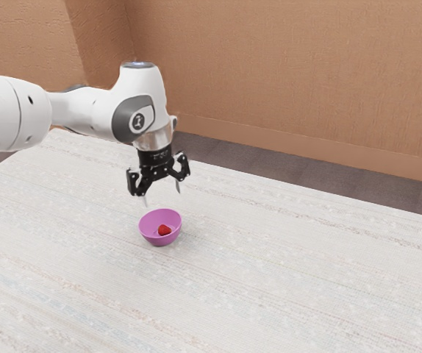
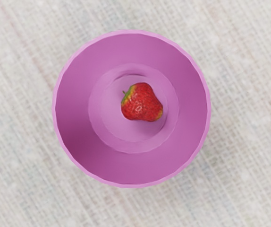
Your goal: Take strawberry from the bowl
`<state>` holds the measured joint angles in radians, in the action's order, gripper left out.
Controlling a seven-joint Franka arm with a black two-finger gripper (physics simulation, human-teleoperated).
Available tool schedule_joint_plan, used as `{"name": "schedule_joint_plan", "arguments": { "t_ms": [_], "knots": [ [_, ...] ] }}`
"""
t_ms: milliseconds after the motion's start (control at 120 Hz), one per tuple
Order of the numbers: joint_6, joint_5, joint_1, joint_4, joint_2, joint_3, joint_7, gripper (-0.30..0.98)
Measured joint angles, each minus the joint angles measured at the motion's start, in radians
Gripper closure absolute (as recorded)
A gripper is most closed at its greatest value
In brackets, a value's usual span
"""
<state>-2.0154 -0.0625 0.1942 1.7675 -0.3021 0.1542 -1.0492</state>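
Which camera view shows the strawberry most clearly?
The wrist view shows the strawberry best: it looks straight down into the bowl, so the whole fruit, its greenish end included, is visible. The exterior view shows it only as a small red shape inside the bowl, below the open gripper.

You have one strawberry in the bowl, red, with yellow-green at one end and a thin stem there; it lies on its side on the bowl's floor, a little off centre; your bowl is round, pink-purple, deep-walled, and stands upright on the pale woven surface.
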Motion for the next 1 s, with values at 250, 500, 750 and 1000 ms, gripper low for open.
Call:
{"name": "schedule_joint_plan", "arguments": {
  "t_ms": [250,500,750,1000],
  "knots": [
    [-0.113,-0.008,-0.006,0.121,0.026,0.025,-0.159,0.07],
    [-0.148,-0.009,-0.005,0.139,0.014,0.028,-0.261,0.24],
    [-0.165,-0.017,-0.004,0.167,0.003,0.028,-0.326,0.38],
    [-0.179,-0.043,-0.015,0.132,-0.033,0.03,-0.378,0.43]
  ]
}}
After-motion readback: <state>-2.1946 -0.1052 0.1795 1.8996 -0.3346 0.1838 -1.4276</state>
